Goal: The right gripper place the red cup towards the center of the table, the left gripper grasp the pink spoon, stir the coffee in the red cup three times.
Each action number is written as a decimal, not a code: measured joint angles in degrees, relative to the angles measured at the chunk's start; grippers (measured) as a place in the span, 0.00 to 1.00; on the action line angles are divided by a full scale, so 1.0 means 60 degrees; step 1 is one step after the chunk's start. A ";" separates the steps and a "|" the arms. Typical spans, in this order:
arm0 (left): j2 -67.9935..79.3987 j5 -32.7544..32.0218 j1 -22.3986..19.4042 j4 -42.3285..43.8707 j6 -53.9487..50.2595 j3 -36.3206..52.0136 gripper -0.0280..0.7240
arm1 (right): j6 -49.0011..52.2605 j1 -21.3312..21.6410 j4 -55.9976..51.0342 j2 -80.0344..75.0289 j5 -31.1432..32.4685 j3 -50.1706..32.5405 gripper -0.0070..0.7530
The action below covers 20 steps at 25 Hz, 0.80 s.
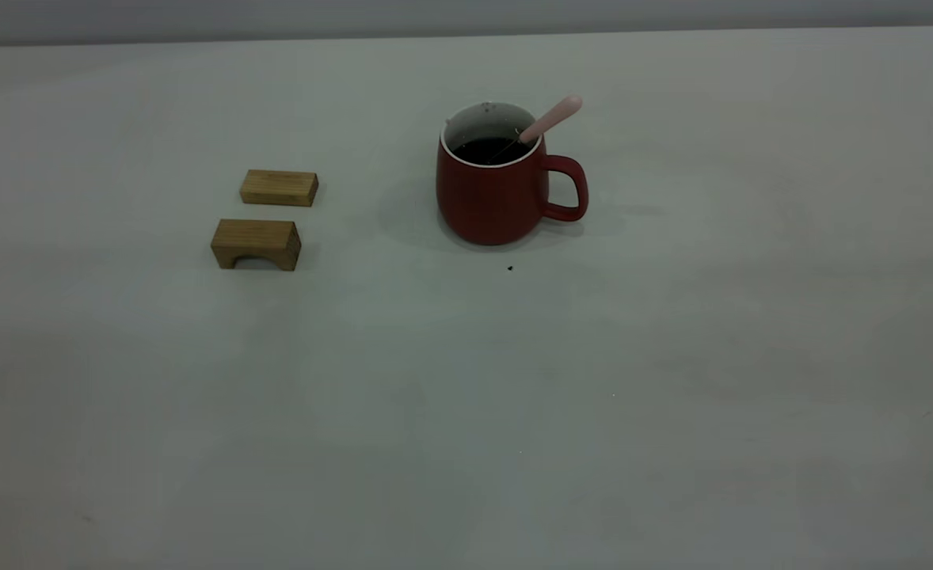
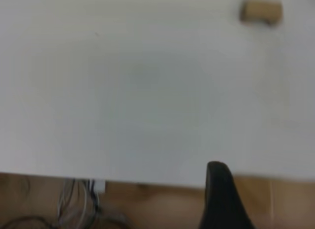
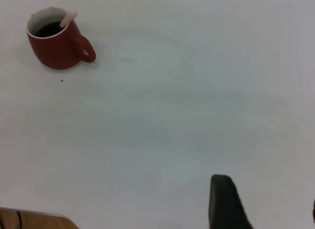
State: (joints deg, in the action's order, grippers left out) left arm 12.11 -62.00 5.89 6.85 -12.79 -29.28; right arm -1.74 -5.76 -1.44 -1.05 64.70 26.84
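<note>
Left gripper [image 2: 221, 199] shows one black finger; the gripper is open. Far from it, the slim pink spoon [image 1: 552, 119] leans in the round red cup [image 1: 492, 194]. Grab the handle gently.

A bare test setup, most likely a robotics lab rather than a home. A broad, plain off-white tabletop [image 1: 672, 396] fills nearly every view, with a flat grey wall behind it. Only staged props sit on it: a red cup [image 1: 492, 194] and 2 tan wooden blocks [image 1: 279, 188]. Past the tabletop's edge, loose cables [image 2: 78, 204] hang over a wood-toned floor [image 2: 147, 209].
</note>
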 joint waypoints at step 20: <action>-0.2203 -0.0709 -0.0904 0.0158 0.0050 0.0062 0.72 | 0.0000 0.0000 0.0000 0.0000 0.0000 0.0000 0.61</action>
State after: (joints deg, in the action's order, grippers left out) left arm -1.10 -66.26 0.46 7.79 -12.49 -28.91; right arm -1.74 -5.76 -1.44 -1.05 64.70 26.84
